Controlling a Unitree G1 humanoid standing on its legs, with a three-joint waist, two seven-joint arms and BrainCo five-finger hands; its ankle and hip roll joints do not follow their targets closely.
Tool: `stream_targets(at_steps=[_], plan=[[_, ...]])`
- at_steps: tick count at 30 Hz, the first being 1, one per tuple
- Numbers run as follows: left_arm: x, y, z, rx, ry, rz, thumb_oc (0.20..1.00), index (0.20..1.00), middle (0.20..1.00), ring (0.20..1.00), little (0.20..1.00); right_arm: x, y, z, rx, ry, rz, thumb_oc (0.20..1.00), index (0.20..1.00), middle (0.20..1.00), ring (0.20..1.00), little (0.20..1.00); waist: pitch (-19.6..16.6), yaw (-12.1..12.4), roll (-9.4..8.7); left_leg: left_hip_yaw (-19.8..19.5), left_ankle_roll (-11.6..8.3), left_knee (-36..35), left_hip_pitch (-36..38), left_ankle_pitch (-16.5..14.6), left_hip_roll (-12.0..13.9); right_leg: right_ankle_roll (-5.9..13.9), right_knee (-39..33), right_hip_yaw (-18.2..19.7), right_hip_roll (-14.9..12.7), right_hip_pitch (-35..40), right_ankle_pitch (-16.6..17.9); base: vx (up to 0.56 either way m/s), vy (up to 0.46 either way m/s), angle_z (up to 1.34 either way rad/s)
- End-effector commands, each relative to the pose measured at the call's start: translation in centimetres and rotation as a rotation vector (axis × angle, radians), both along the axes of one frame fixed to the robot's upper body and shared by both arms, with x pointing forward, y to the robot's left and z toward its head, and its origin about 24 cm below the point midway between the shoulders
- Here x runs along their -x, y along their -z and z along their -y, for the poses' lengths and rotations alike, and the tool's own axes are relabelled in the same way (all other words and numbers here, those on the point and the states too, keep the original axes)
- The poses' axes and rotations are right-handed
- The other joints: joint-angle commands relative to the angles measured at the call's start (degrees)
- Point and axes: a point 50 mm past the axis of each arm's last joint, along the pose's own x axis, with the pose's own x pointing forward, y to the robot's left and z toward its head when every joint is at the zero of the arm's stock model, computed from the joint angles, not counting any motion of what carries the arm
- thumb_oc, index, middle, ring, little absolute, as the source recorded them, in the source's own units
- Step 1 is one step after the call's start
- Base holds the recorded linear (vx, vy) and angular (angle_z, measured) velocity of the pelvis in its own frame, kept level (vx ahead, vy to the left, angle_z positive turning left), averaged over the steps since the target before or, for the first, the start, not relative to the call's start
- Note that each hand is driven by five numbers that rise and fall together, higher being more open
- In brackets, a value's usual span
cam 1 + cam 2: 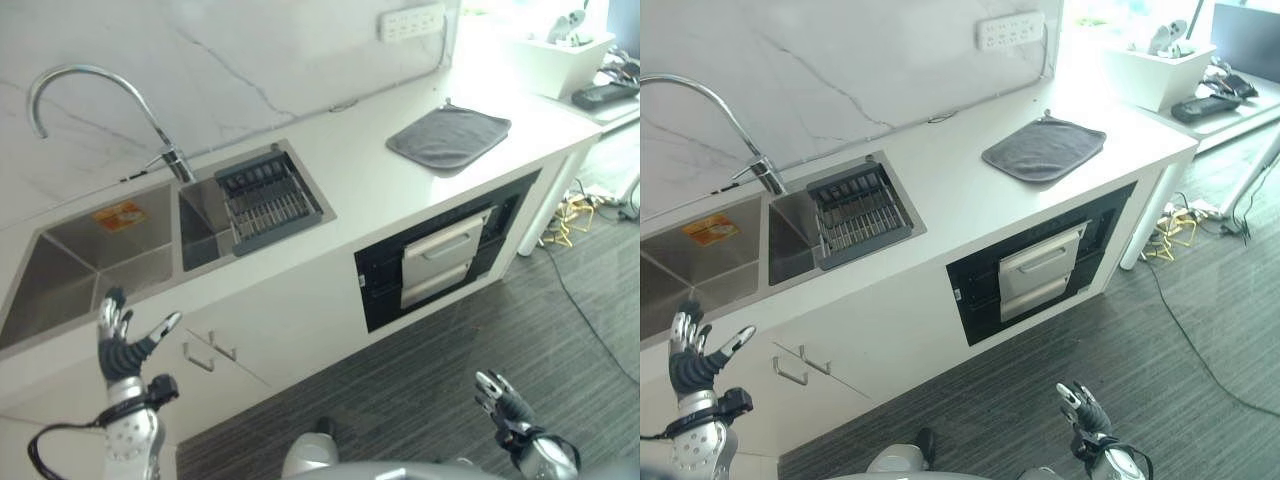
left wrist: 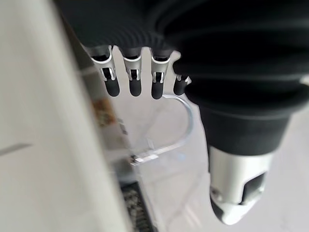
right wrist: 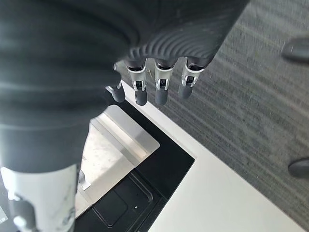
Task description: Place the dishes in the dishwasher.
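I see my left hand [image 1: 122, 340], silver fingers with dark tips under a dark ribbed cover, raised upright at the lower left on its silver-grey arm, fingers straight and spread with the thumb [image 1: 166, 324] angled out to the side, holding nothing. My right hand [image 1: 503, 397] sits low at the lower right, fingers relaxed and pointing forward. In each wrist view I see the fingers [image 2: 133, 82] extended in a row, nothing gripped.

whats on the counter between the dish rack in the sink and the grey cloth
Nothing: in the left eye view, the white counter between the dish rack and the grey cloth is bare.
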Motion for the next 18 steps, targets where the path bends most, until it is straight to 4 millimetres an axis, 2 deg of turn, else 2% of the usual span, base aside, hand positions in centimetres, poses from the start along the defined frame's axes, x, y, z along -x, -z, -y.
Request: stream_targets(at_steps=[1, 2, 5, 6, 7, 10, 11, 12, 16, 17, 18], plan=[[-2.0, -3.0, -0.6, -0.077, 0.087, 0.154, 1.000, 1.000, 1.000, 1.000, 1.000, -3.9, -1.6, -0.4, 0.022, -0.015, 0.145, 1.000, 1.000, 1.000, 1.000, 1.000, 3.38, 0.49, -3.36, 2.39, -10.93, 1.21, 1.52, 3.79, 1.04, 2.51, -15.19, 3.37, 2.82, 10.61, 7.62, -0.05, -0.036, 0.20], [-2.0, -2.0, -0.2, -0.046, 0.137, 0.112, 1.000, 1.000, 1.000, 1.000, 1.000, -3.7, -1.5, -0.3, 0.042, -0.014, 0.134, 1.000, 1.000, 1.000, 1.000, 1.000, 3.17, 0.57, -3.42, 2.71, -11.26, 0.32, 1.68, 4.59, 1.71, 2.53, -15.41, 3.04, 3.00, 10.79, 7.65, -0.03, -0.028, 0.14], [-2.3, -0.5, 0.8, -0.006, 0.212, 0.045, 1.000, 1.000, 1.000, 1.000, 1.000, -3.5, -1.4, 0.0, 0.060, -0.008, 0.122, 1.000, 1.000, 1.000, 1.000, 1.000, 2.88, 0.47, -3.37, 3.25, -11.71, -0.85, 1.74, 5.79, 2.65, 2.62, -15.89, 2.76, 3.34, 10.97, 7.68, -0.03, -0.019, 0.08], [-2.3, 1.2, 1.7, 0.073, 0.256, -0.014, 1.000, 1.000, 1.000, 1.000, 1.000, -3.3, -1.2, 0.2, 0.066, -0.005, 0.104, 1.000, 1.000, 1.000, 1.000, 1.000, 2.69, 0.21, -3.22, 3.51, -11.82, -1.55, 1.87, 6.15, 3.05, 2.71, -15.89, 2.67, 3.48, 10.73, 7.67, -0.05, -0.020, 0.11], [-2.4, 1.5, 1.8, 0.089, 0.263, -0.025, 1.000, 1.000, 1.000, 1.000, 1.000, -3.2, -1.2, 0.3, 0.066, -0.005, 0.101, 1.000, 1.000, 1.000, 1.000, 1.000, 2.68, 0.16, -3.17, 3.54, -11.83, -1.63, 1.88, 6.17, 3.10, 2.72, -15.85, 2.68, 3.50, 10.66, 7.64, -0.06, -0.027, 0.23], [-1.4, 5.8, 3.7, 0.277, 0.295, -0.187, 1.000, 1.000, 1.000, 1.000, 1.000, -2.9, -0.7, 0.1, 0.061, -0.012, 0.085, 1.000, 1.000, 1.000, 1.000, 1.000, 2.71, -0.46, -3.11, 3.72, -11.33, -1.13, 1.89, 5.30, 2.87, 2.71, -15.15, 2.91, 3.50, 10.30, 7.28, -0.02, -0.019, 0.19], [-1.4, 6.2, 3.9, 0.289, 0.301, -0.202, 1.000, 1.000, 1.000, 1.000, 1.000, -2.9, -0.7, 0.0, 0.059, -0.011, 0.084, 1.000, 1.000, 1.000, 1.000, 1.000, 2.72, -0.52, -3.10, 3.77, -11.28, -1.07, 1.91, 5.17, 2.83, 2.72, -15.08, 2.91, 3.47, 10.29, 7.24, 0.00, 0.000, 0.00], [-0.5, 7.9, 4.8, 0.357, 0.315, -0.284, 1.000, 1.000, 1.000, 1.000, 1.000, -2.7, -0.5, -0.1, 0.049, -0.007, 0.076, 1.000, 1.000, 1.000, 1.000, 1.000, 2.83, -0.85, -3.10, 3.91, -10.98, -0.91, 2.10, 4.52, 2.50, 2.76, -14.72, 3.03, 3.34, 10.18, 7.22, -0.01, -0.007, -0.07], [2.9, 12.3, 6.5, 0.576, 0.253, -0.544, 1.000, 1.000, 1.000, 1.000, 1.000, -1.9, 0.2, -0.6, 0.025, -0.003, 0.026, 1.000, 1.000, 1.000, 1.000, 1.000, 3.47, -1.82, -3.29, 4.34, -10.17, -0.61, 2.51, 2.57, 1.66, 2.98, -14.13, 3.78, 2.85, 9.94, 7.28, -0.01, -0.008, 0.00], [4.4, 13.9, 7.3, 0.716, 0.247, -0.668, 1.000, 1.000, 1.000, 1.000, 1.000, -1.6, 0.6, -0.9, 0.021, -0.015, -0.006, 1.000, 1.000, 1.000, 1.000, 1.000, 3.52, -2.38, -3.38, 4.71, -10.01, -0.45, 2.70, 1.92, 1.50, 3.08, -14.01, 4.11, 2.66, 9.86, 7.24, 0.00, 0.000, 0.00], [5.2, 14.5, 7.8, 0.778, 0.245, -0.718, 1.000, 1.000, 1.000, 1.000, 1.000, -1.4, 0.8, -1.0, 0.020, -0.021, -0.019, 1.000, 1.000, 1.000, 1.000, 1.000, 3.48, -2.66, -3.42, 4.84, -9.96, -0.42, 2.83, 1.76, 1.46, 3.14, -13.93, 4.24, 2.59, 9.79, 7.27, 0.00, 0.000, 0.00]])
